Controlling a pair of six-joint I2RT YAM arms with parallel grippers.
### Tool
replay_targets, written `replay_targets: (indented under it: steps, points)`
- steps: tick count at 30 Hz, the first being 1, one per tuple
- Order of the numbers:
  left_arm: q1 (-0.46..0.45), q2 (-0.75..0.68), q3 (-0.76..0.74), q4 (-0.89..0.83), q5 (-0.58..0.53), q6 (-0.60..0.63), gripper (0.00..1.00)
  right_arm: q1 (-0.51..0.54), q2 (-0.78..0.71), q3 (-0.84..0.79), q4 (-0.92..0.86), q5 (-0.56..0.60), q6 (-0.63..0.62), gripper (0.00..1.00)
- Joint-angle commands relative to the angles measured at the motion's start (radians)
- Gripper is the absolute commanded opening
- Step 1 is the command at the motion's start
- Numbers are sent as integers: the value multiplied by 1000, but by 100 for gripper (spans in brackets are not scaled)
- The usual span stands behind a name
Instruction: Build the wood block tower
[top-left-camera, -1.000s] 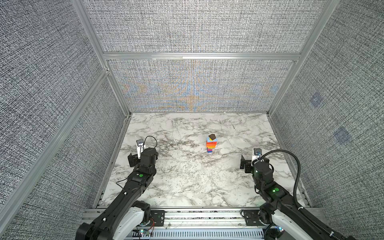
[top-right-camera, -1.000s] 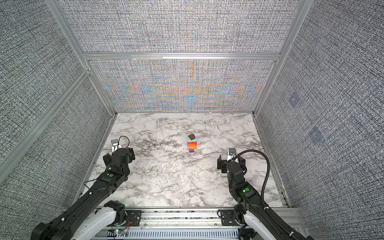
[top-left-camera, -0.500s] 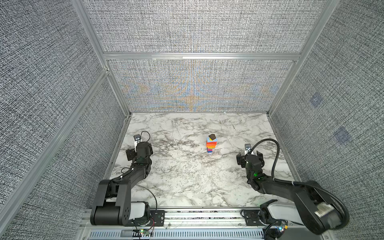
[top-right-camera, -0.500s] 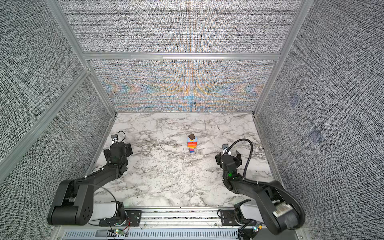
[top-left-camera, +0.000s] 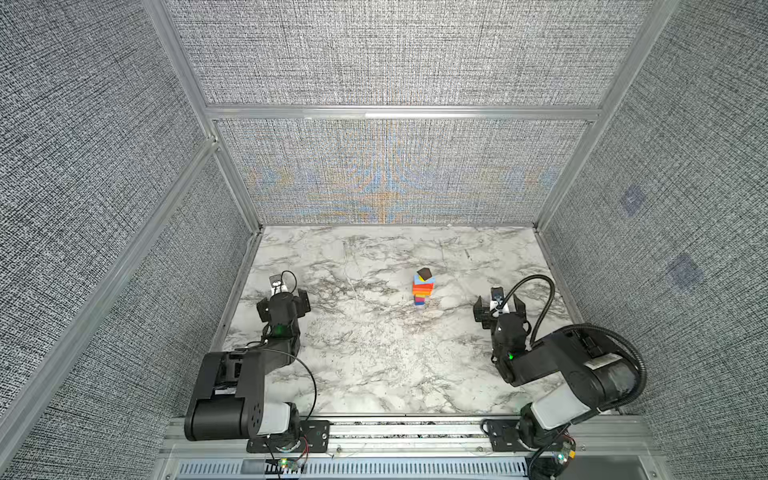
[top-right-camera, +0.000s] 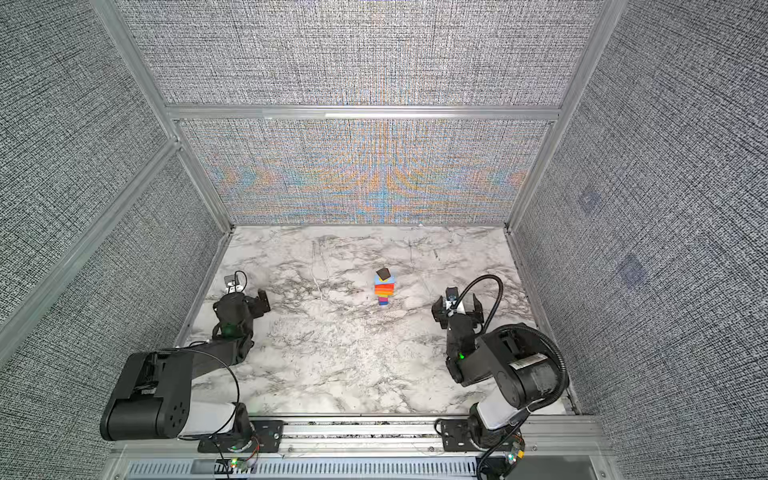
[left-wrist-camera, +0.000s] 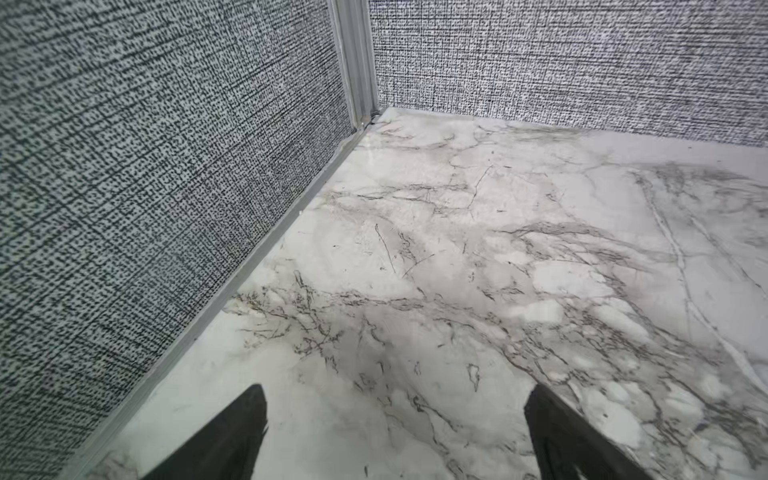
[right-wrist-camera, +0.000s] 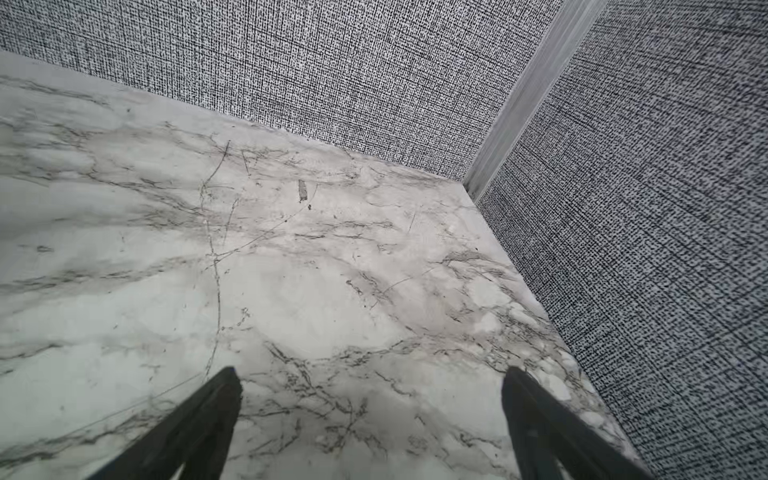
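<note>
The tower (top-left-camera: 423, 287) (top-right-camera: 385, 287) stands upright on the marble table, right of centre. It is a narrow column of wood blocks: blue and pink low, orange and red slabs, light blue, and a dark brown cube (top-left-camera: 424, 273) on top. My left gripper (top-left-camera: 283, 303) (top-right-camera: 241, 302) (left-wrist-camera: 395, 390) sits low near the left wall, open and empty, far from the tower. To the tower's right, my right gripper (top-left-camera: 498, 309) (top-right-camera: 456, 309) (right-wrist-camera: 370, 374) is also low, open and empty. Neither wrist view shows the tower.
Grey fabric walls with aluminium posts (left-wrist-camera: 357, 62) (right-wrist-camera: 519, 99) close in the marble table (top-left-camera: 374, 353) on three sides. A metal rail (top-left-camera: 415, 428) carrying both arm bases runs along the front edge. The right arm's cable (top-left-camera: 540, 291) loops above its wrist.
Both arms have brought their elbows down and lowered their wrists close to the table. Both grippers stayed open. The tower has not moved.
</note>
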Motion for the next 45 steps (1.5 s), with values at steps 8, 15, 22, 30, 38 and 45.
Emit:
replay_targets:
  steps: [8, 15, 22, 30, 38, 45]
  points:
    - [-1, 167, -108, 493, 185, 111, 99, -90, -3, 83, -121, -178, 94, 99]
    - [2, 97, 28, 121, 78, 21, 99, -211, -41, 219, -440, -351, 194, 99]
    - [2, 127, -4, 231, 94, 48, 99, -209, -41, 214, -431, -350, 193, 99]
    - [2, 139, -12, 267, 95, 53, 99, -212, -36, 227, -453, -355, 197, 99]
    - [2, 138, -17, 281, 90, 54, 99, -210, -43, 211, -428, -357, 190, 99]
    - [12, 155, -151, 550, 88, 32, 99, -209, -36, 56, -134, -285, 215, 99]
